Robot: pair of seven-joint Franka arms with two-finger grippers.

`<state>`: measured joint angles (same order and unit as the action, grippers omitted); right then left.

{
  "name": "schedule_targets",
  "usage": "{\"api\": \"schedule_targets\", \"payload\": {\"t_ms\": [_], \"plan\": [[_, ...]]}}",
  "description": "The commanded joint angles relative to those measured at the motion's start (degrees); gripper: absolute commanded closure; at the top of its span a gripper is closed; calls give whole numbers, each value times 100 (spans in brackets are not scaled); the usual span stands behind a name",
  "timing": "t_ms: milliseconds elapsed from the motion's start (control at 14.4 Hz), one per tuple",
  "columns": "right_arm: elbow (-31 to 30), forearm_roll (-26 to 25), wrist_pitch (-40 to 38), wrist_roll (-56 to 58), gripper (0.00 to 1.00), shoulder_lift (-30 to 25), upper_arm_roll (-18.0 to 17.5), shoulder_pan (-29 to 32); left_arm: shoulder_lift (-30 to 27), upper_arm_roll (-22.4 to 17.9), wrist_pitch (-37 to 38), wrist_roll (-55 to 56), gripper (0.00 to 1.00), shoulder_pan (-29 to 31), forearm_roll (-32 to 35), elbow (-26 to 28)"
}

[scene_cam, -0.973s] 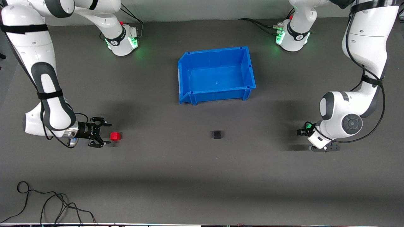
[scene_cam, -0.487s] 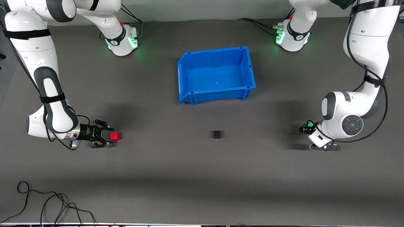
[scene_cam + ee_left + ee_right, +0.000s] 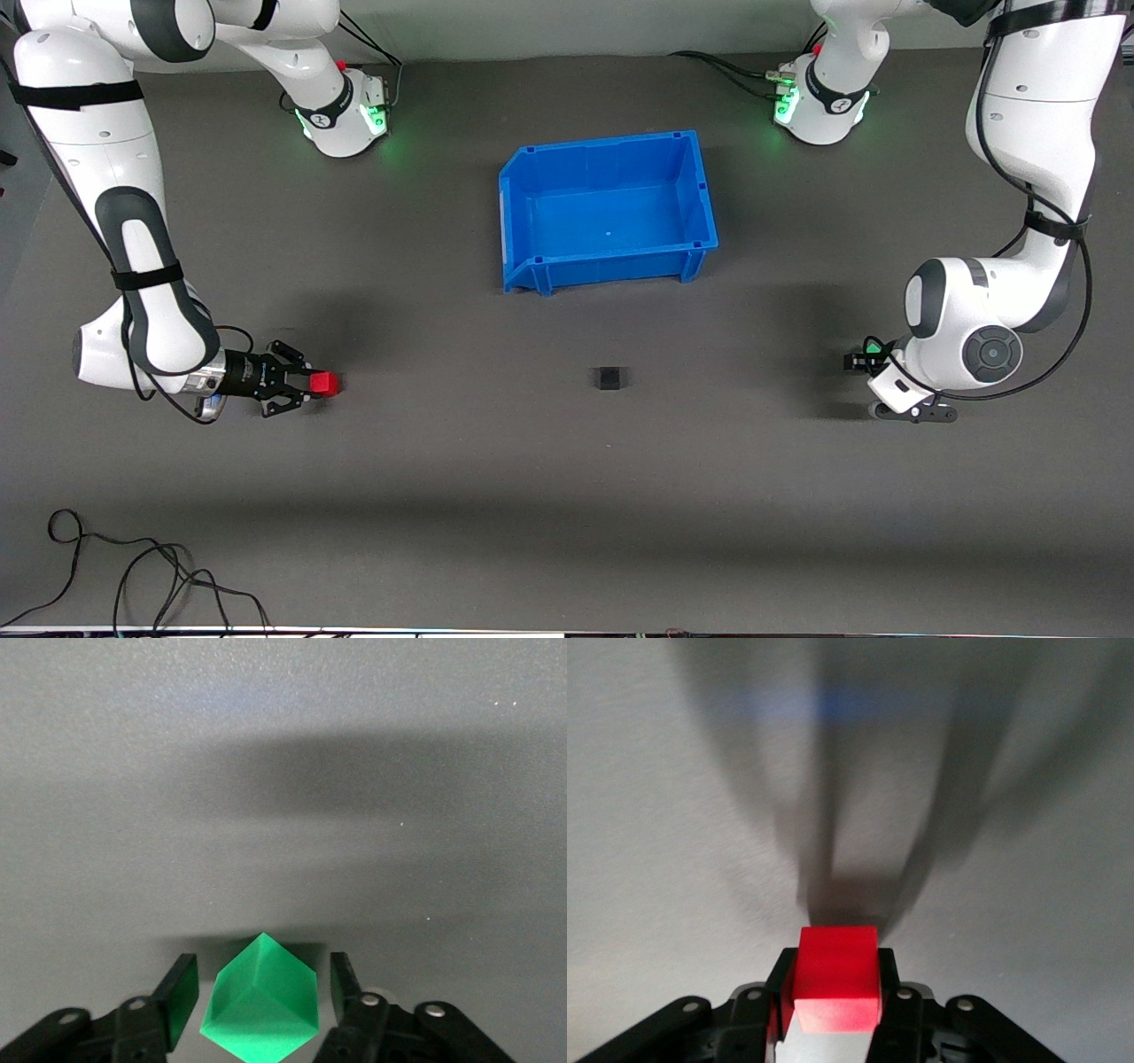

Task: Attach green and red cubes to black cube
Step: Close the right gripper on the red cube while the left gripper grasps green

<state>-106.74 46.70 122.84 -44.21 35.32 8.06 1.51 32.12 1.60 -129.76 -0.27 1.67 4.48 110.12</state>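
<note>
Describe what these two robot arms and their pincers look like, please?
Both arms are glossy white with rounded dark grey joints, black straps and thin black cables looped alongside. Their bases glow green. The right gripper and left gripper are small, black and two-fingered, with silver screws showing in the wrist views.

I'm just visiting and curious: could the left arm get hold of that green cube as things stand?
Probably yes. The left pincer already has a finger on each side of the green cube, with small gaps showing and nothing between. The cube sits cornerwise to the fingers, so the grip may turn it.
</note>
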Motion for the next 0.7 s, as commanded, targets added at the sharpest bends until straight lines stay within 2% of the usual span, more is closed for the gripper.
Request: {"api": "schedule_targets", "payload": {"t_ms": [0, 139, 487, 556, 626], "plan": [[188, 120, -311, -264, 65, -113, 11, -54, -13, -20, 127, -8, 61, -17, 88, -16], [285, 120, -462, -360, 66, -157, 20, -54, -12, -20, 135, -8, 70, -17, 88, -16], [356, 58, -568, -589, 68, -201, 11, -63, -21, -28, 153, 53, 75, -17, 88, -16], [356, 58, -568, -589, 68, -201, 11, -63, -21, -28, 153, 53, 74, -9, 88, -16], [338, 58, -576, -572, 68, -192, 11, -63, -30, -28, 153, 62, 59, -17, 79, -16]]}}
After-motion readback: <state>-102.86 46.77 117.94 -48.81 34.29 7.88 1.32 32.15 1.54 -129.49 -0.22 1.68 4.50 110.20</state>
